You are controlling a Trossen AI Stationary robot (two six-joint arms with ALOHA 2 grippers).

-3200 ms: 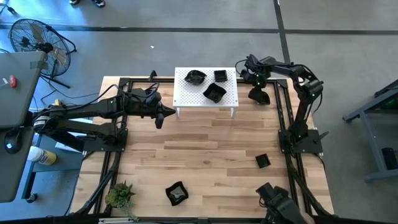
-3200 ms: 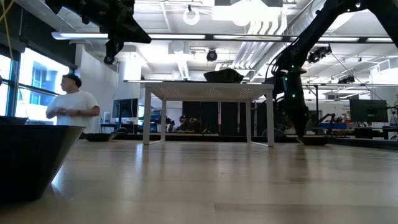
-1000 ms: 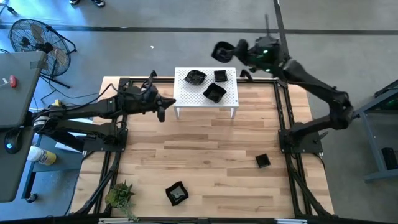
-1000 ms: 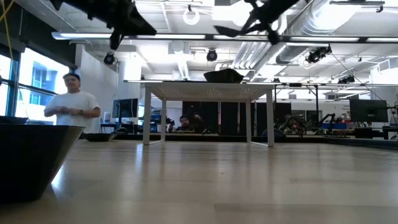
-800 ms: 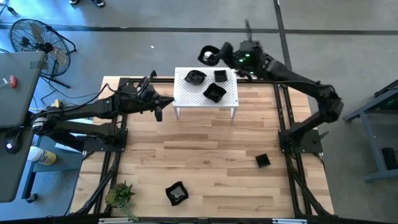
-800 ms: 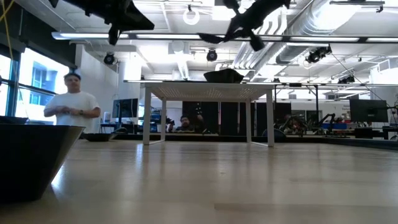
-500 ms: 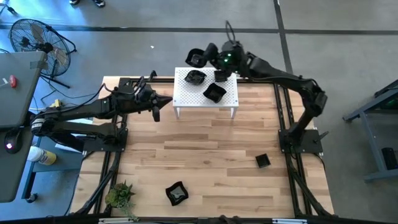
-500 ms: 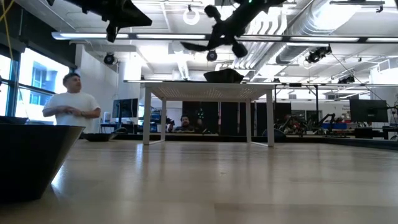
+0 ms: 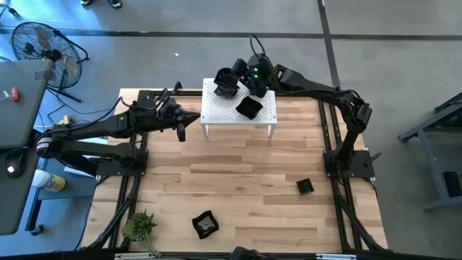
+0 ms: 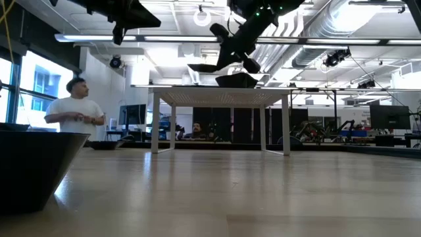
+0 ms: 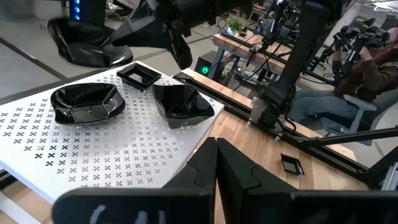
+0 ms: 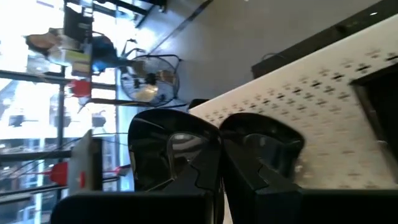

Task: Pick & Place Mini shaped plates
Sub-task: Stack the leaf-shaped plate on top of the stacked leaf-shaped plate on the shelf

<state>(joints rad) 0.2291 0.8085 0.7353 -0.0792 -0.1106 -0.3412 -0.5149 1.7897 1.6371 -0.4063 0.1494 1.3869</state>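
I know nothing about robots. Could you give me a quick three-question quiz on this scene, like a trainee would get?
1. True or false: the right end effector holds a plate above the rack.
2. How many plates lie on the rack? A) two B) three C) five
3. Fill in: the ___ arm's end effector hangs shut and empty beside the rack.

Key:
1. True
2. B
3. left

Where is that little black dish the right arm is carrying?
In the high view, the black dish hangs in the right claw above the white rack's far left corner, over another dish there.
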